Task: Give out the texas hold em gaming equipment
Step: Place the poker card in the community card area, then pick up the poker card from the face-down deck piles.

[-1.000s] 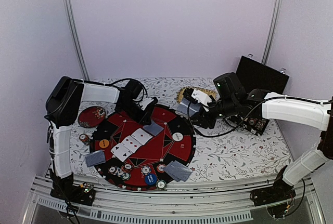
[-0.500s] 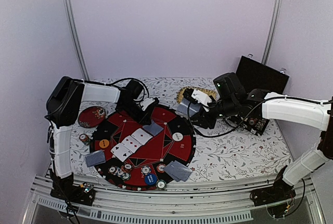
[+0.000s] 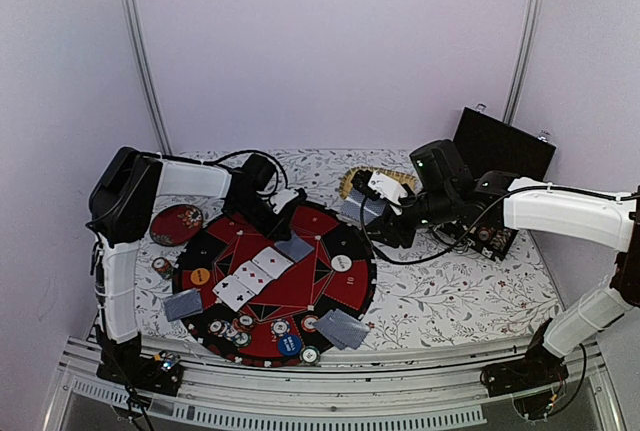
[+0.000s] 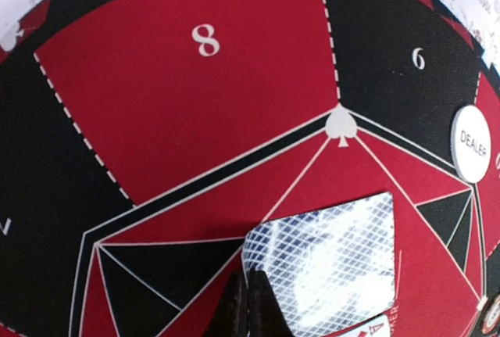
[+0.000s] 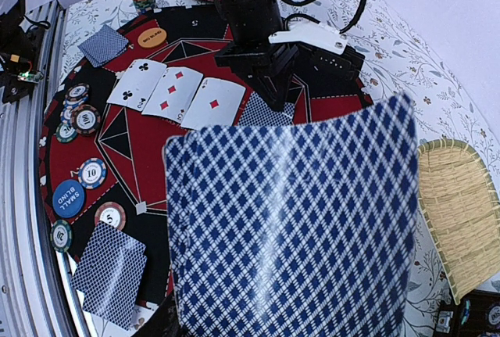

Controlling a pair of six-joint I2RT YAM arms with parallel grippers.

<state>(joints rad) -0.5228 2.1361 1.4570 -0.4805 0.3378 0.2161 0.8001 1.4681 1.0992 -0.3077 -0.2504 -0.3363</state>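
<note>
You are dealing cards: your right hand (image 3: 374, 213) is clamping the card deck (image 5: 297, 220) near the poker mat's (image 4: 195, 102) far edge. Your closed left hand (image 4: 247, 306) is meeting the face-down card (image 4: 324, 255), which probably needs sliding into line.

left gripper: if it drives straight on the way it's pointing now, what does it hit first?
Most likely the face-down grey-blue lattice-backed playing card lying on the round red-and-black poker mat. The left gripper, jaws shut, points at the card's near left edge. Depth is unclear, so contact or a gap cannot be told.
</note>
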